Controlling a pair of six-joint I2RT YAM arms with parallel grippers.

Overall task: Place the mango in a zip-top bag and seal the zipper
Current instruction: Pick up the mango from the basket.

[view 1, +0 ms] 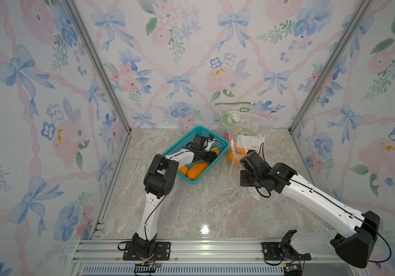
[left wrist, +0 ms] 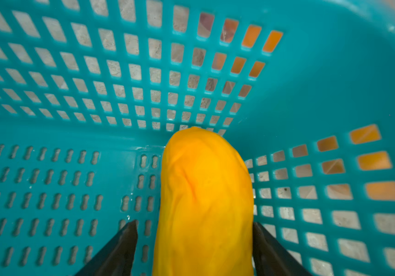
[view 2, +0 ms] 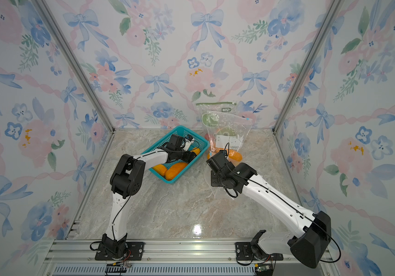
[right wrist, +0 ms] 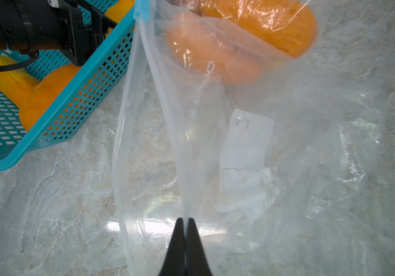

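The left arm (view 1: pixel 150 211) at lower centre and the right arm (view 1: pixel 311 200) at lower right wear white shells, bulky black joints (view 1: pixel 159 175), thin black cables (view 1: pixel 327 197) and black base plates (view 1: pixel 146 251).

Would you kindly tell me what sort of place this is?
Likely a staged robot test cell, not a home: floral-papered walls on aluminium framing, a marble-look tabletop, two arms bolted to a rail.

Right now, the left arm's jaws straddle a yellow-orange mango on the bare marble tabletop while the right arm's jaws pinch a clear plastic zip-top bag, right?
Only the mango's place is wrong: the yellow-orange mango lies inside the teal plastic basket, as the left wrist view shows. The left arm's jaws do straddle it, and the right arm's jaws do pinch the clear plastic zip-top bag.
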